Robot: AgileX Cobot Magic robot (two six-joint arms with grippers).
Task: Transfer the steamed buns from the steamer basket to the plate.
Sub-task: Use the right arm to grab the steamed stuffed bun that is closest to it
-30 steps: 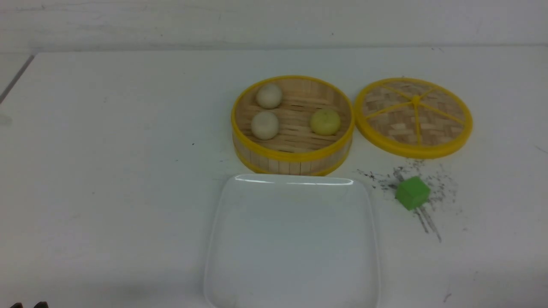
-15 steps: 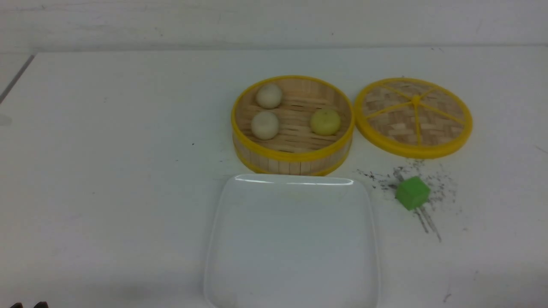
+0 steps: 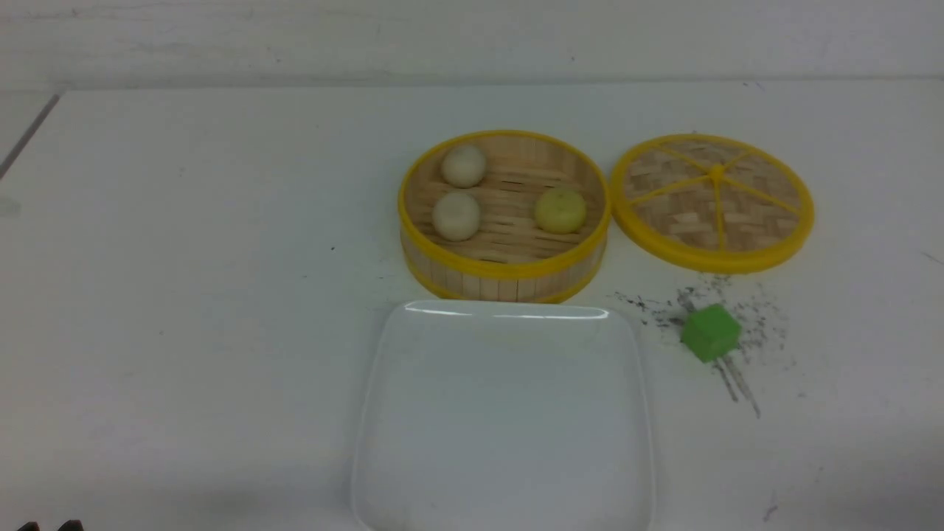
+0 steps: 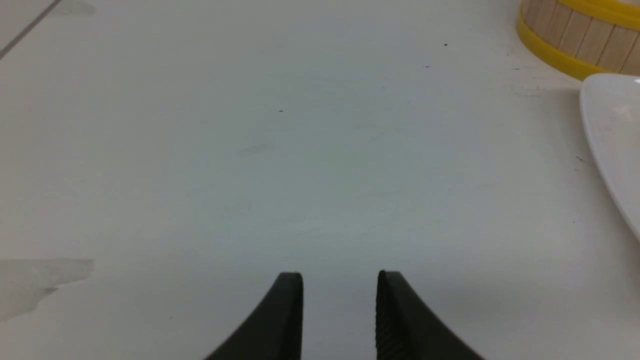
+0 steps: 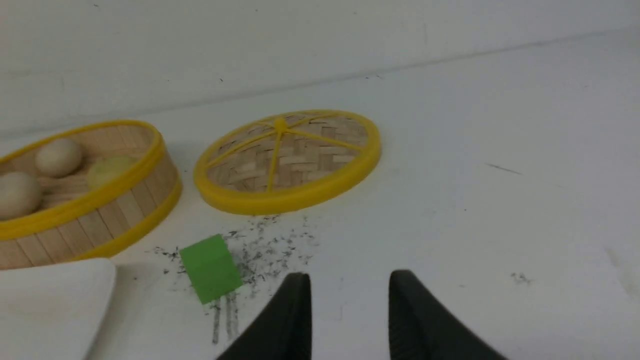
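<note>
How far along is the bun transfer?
Done: only the lid is off, lying flat right of the steamer basket. In hand: nothing; left gripper and right gripper are open, empty. Left: far off-white bun, near off-white bun and pale yellow bun sit in the basket; plate bare.

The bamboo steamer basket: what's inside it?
In the steamer basket, on slats: far off-white bun, near off-white bun, pale yellow bun. Its near wall hides the floor just behind it.
</note>
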